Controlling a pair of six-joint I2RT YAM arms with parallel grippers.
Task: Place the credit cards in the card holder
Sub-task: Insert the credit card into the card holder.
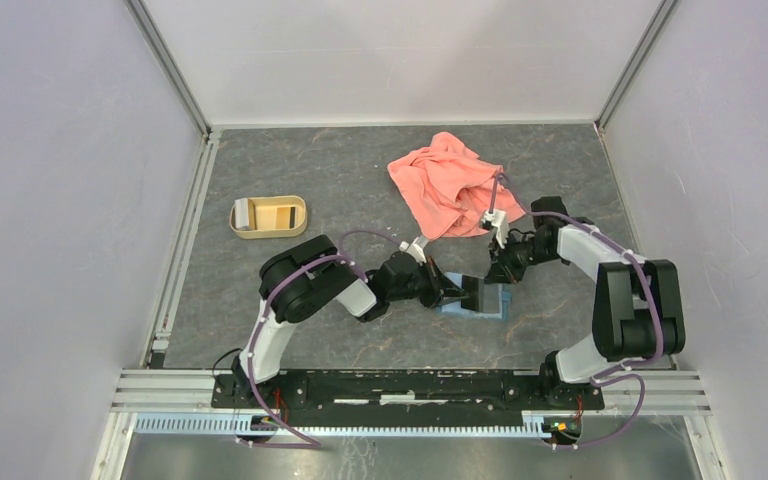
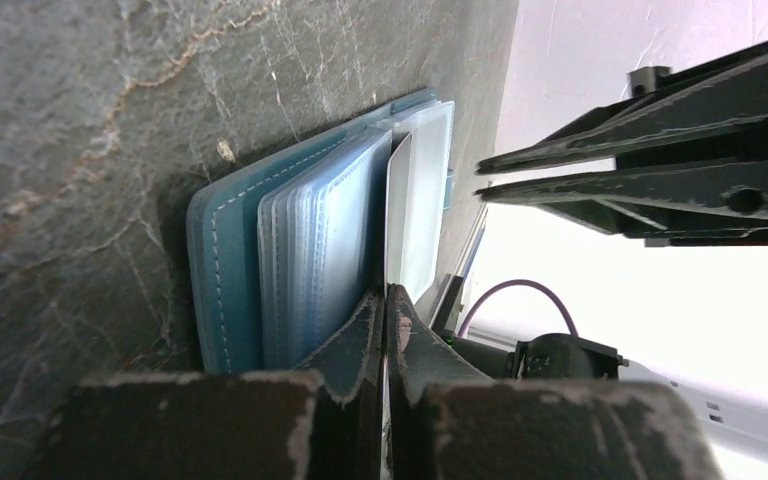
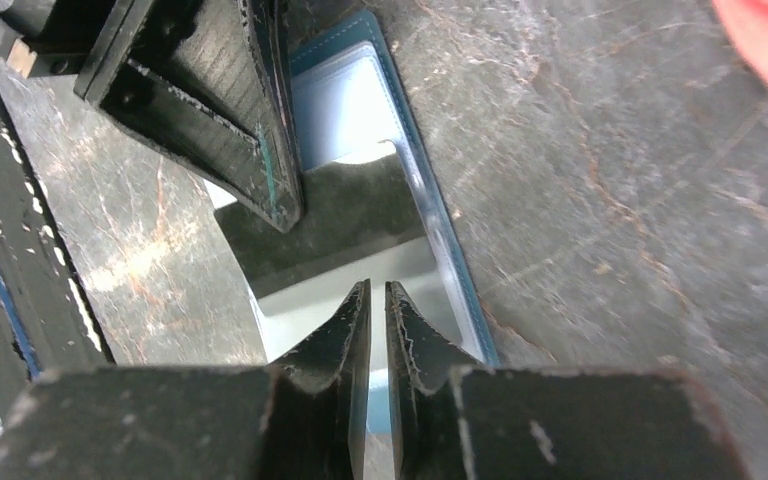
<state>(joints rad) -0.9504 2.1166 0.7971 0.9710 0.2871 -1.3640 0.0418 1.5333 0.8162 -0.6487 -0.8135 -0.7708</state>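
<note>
count: one card holder (image 1: pixel 484 301), lying open on the table; one salmon-pink cloth (image 1: pixel 447 186); one tan oval tray (image 1: pixel 268 216) with contents too small to count; two arms, two grippers. one dark credit card can be counted, partly in the holder.

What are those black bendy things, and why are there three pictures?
They are two robot arms bolted to a table. One camera looks down from above; the other two ride on the arms' wrists, so they see up close. On the table lie a pink cloth, a tan tray and an open blue card holder. The left gripper is pinched shut on a dark card partly in one of the holder's clear sleeves. The right gripper hovers just above the holder, its fingers nearly together and, as far as I can see, holding nothing.
</note>
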